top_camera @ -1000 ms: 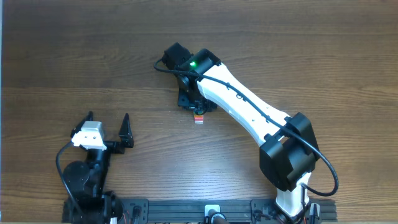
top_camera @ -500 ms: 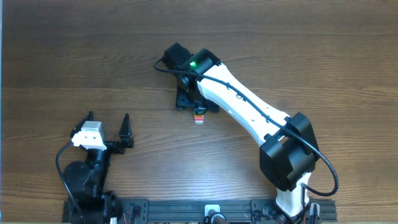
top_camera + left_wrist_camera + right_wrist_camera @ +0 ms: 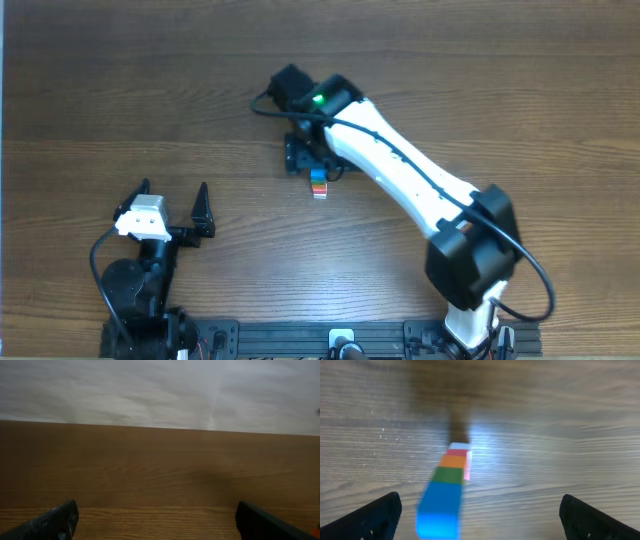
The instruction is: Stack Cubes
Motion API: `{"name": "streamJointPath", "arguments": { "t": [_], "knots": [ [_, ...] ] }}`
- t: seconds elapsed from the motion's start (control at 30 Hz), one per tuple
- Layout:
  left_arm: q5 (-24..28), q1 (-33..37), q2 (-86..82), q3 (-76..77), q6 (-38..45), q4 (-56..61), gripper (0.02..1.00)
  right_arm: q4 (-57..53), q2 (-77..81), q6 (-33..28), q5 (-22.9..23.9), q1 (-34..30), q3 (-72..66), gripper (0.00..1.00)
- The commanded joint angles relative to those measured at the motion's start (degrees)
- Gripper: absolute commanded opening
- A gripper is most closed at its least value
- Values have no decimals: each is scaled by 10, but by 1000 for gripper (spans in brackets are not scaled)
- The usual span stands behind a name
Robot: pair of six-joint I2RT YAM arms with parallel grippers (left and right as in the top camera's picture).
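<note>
Lifted the right gripper [image 3: 316, 163] clear of the cube stack [image 3: 319, 184] and drew it slightly up the top view. Swung the right arm's elbow a little toward the right edge. Uncovered the blue cube [image 3: 439, 507] on top of the stack, where only the red and white bottom showed before.

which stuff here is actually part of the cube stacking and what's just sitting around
Part of the job:
- stack of small coloured cubes, blue one on top, green and orange below it
- right gripper, open above the stack

Just there:
- left gripper, open, near its own base, far from the stack
- brown wooden table
</note>
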Motion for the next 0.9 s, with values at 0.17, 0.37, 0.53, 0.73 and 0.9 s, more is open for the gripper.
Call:
{"name": "streamJointPath", "arguments": {
  "t": [0.17,0.37,0.53,0.73,0.9],
  "knots": [
    [5,3,-4,-5,6,2,1000,-25,-211,-79,120,-38,17,991],
    [5,3,-4,-5,6,2,1000,-7,-340,-85,129,-37,-39,993],
    [5,3,-4,-5,6,2,1000,63,-484,-54,133,-29,-212,993],
    [5,3,-4,-5,6,2,1000,167,-621,-52,129,-29,-405,991],
    [5,3,-4,-5,6,2,998,314,-699,-141,132,-30,-546,991]
  ]
}}
